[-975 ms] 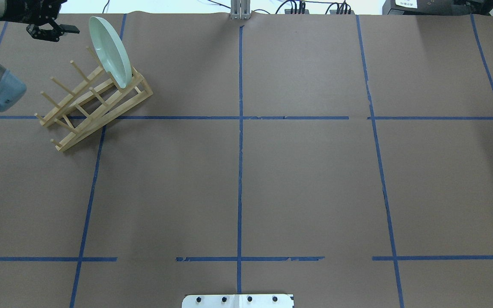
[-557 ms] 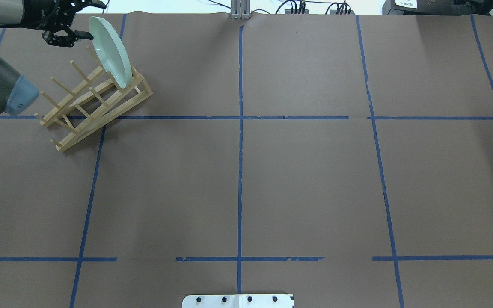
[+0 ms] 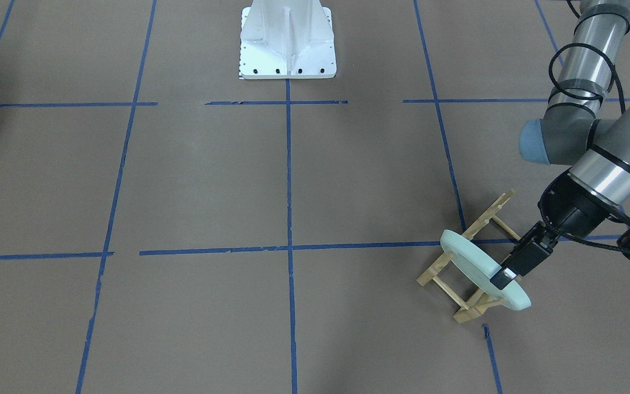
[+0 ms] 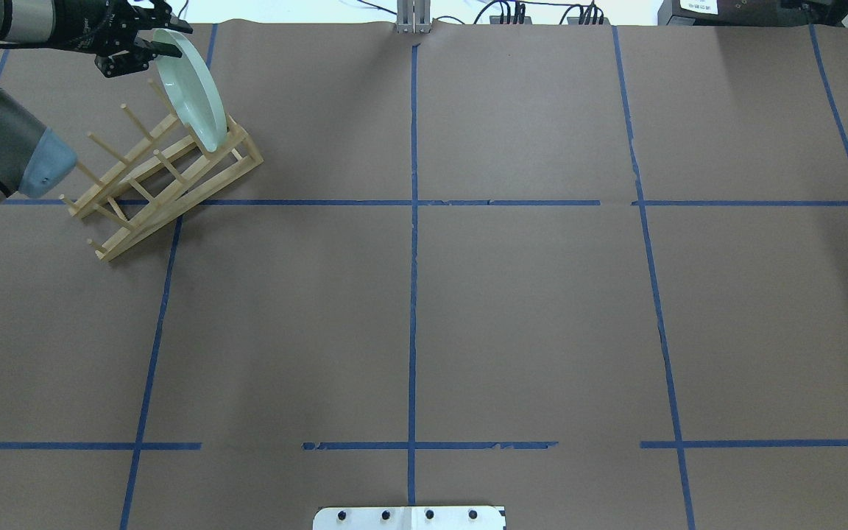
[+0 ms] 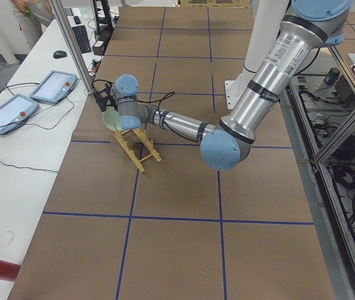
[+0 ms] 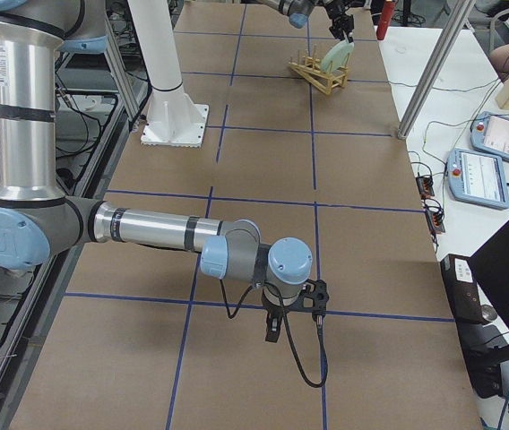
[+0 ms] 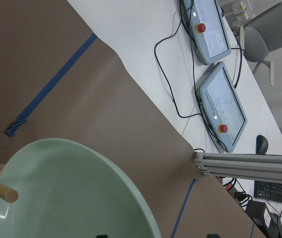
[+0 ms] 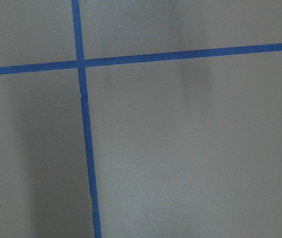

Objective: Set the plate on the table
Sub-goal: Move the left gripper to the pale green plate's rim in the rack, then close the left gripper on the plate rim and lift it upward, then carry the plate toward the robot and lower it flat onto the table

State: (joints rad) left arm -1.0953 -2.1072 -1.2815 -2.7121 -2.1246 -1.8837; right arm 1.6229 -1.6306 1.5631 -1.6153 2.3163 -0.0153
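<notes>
The pale mint-green plate (image 4: 192, 88) stands on edge in the far end of the wooden peg rack (image 4: 166, 173), at the far left of the brown table (image 4: 512, 309). My left gripper (image 4: 168, 42) is open at the plate's top rim, one finger on each side of it. In the front-facing view one finger (image 3: 503, 276) lies across the plate (image 3: 473, 262). The left wrist view shows the plate's inner face (image 7: 71, 198) close below. My right gripper (image 6: 272, 327) shows only in the exterior right view, low over the table; it is open.
The white robot base (image 3: 287, 38) stands at the table's near middle edge. Blue tape lines (image 4: 413, 243) grid the table. Operator pendants (image 7: 215, 89) and cables lie on a white bench beyond the far table edge, near the rack.
My left gripper has moved right and down, from beside the plate to its top rim, with fingers now on both sides of it. The plate and rack have not moved.
</notes>
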